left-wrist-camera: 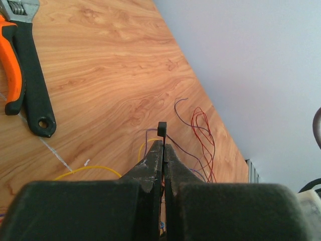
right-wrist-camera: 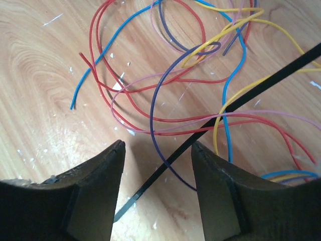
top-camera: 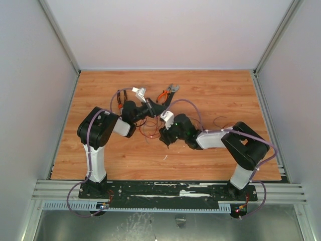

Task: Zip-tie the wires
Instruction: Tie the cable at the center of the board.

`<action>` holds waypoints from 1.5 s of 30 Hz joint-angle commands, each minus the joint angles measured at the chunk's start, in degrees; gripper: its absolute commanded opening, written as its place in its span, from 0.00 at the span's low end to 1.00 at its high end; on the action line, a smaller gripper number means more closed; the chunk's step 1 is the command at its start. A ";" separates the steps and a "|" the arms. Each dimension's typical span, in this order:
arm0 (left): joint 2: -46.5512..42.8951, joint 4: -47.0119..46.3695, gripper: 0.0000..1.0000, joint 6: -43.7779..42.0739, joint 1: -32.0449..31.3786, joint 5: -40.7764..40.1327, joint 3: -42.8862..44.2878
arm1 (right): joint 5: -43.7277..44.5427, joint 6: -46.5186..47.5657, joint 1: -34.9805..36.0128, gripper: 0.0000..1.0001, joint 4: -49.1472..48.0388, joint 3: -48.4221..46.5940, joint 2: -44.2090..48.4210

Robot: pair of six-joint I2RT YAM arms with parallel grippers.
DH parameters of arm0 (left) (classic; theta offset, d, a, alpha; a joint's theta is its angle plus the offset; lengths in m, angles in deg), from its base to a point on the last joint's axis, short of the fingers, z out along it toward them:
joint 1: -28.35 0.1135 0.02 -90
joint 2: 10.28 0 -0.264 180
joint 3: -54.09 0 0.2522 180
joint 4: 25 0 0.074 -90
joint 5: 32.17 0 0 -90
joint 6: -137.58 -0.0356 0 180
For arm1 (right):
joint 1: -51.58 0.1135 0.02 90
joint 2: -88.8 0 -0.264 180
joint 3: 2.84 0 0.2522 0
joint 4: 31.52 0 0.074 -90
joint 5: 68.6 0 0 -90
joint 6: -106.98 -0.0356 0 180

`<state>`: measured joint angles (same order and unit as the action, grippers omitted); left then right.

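— Between the fingers of the left gripper [left-wrist-camera: 163,146], what is there?
— One zip tie [left-wrist-camera: 161,129]. The jaws are pressed together on its strap, and the square head sticks up just past the tips.
— And the right gripper [right-wrist-camera: 158,144]?
— Spread wide, holding nothing. It hovers low over the table [top-camera: 215,155]. The same black strip runs slantwise through the gap, its pointed tail at the near end. It passes close by one finger; whether they touch I cannot tell.
— How many wires [right-wrist-camera: 190,80]?
— One loose tangle, too crossed to count strand by strand. Five colours show: red, blue, yellow, purple, pink. The strip passes under several of them.
— Anything else on the wood?
— Beyond the left gripper lie an orange handle [left-wrist-camera: 12,75] and a black handle [left-wrist-camera: 31,75] with a hole in its end, side by side. One tool or two, I cannot tell.
— The surroundings?
— Both grippers meet near the middle of the wood-grain table, and pale walls [top-camera: 165,30] stand on three sides.
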<state>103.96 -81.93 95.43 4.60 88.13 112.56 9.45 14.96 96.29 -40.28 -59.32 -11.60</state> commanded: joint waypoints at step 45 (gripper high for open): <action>1.57 -0.32 0.00 0.29 0.39 3.51 1.96 | 21.09 55.65 7.75 0.88 -26.11 18.89 5.68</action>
<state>104.98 -81.32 95.67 4.71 90.82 113.06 26.85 64.37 103.68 -60.41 -40.77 -3.05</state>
